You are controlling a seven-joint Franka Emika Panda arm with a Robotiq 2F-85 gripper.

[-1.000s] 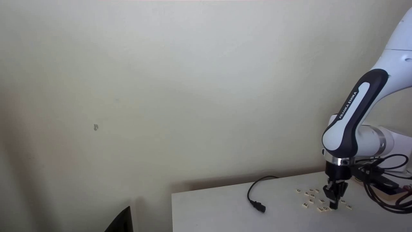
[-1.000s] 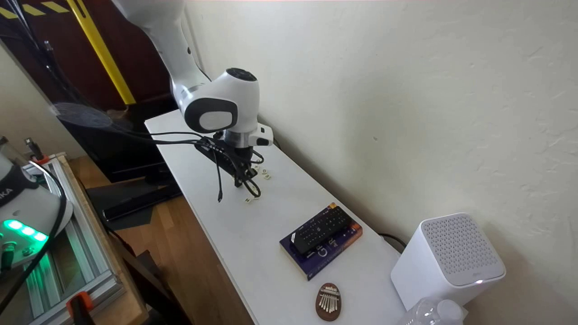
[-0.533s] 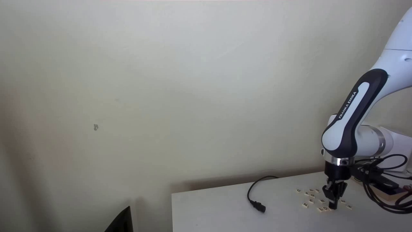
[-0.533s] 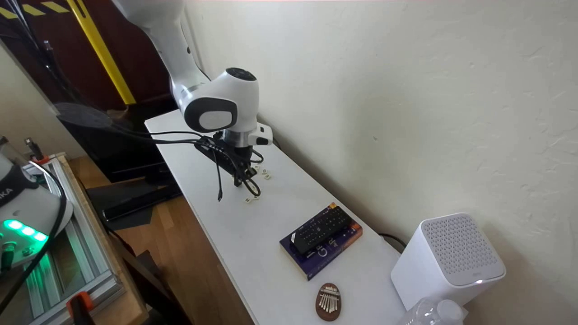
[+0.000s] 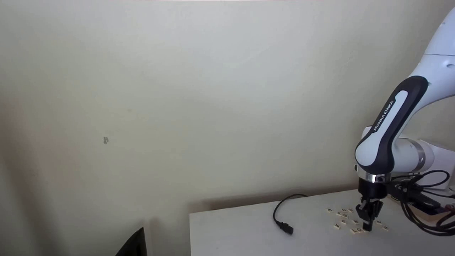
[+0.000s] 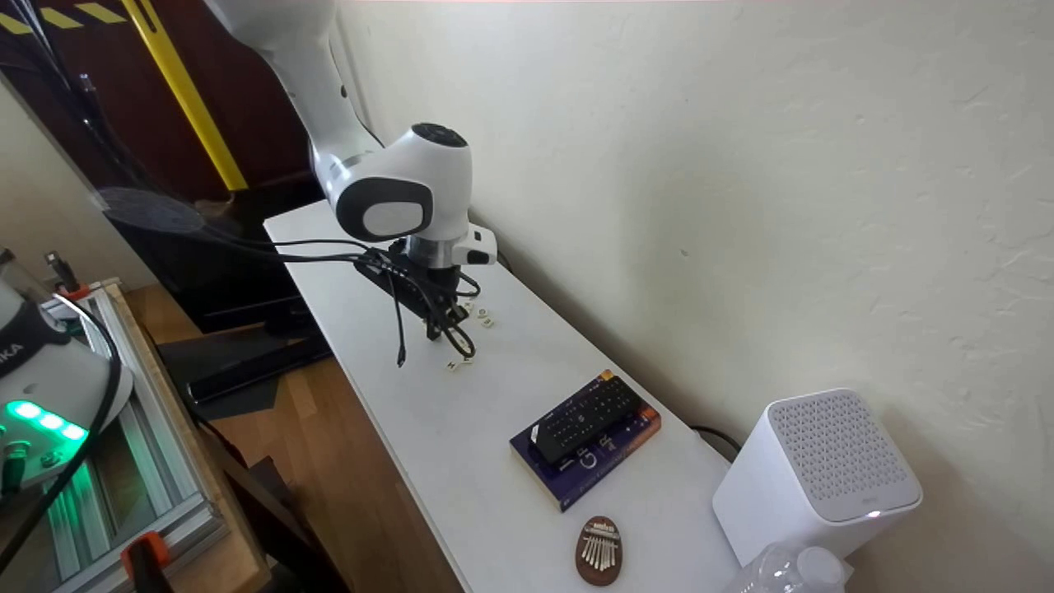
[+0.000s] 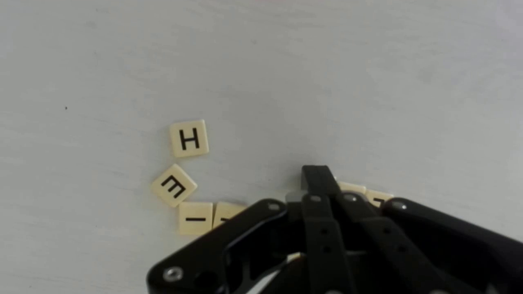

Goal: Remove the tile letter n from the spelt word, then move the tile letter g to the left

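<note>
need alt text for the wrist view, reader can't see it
A black claw, its jaws together, extends from the bottom edge over a pale tabletop with cream letter tiles. To its left lie an H tile and, just below that, a tilted E tile; tiles on both sides are partly hidden by the claw.

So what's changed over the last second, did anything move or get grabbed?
Barely anything: the gripper has shifted a touch toward the left of the picture in an exterior view. I see nothing picked up or let go. The visible letter tiles and the cable plug stayed as they were.
</note>
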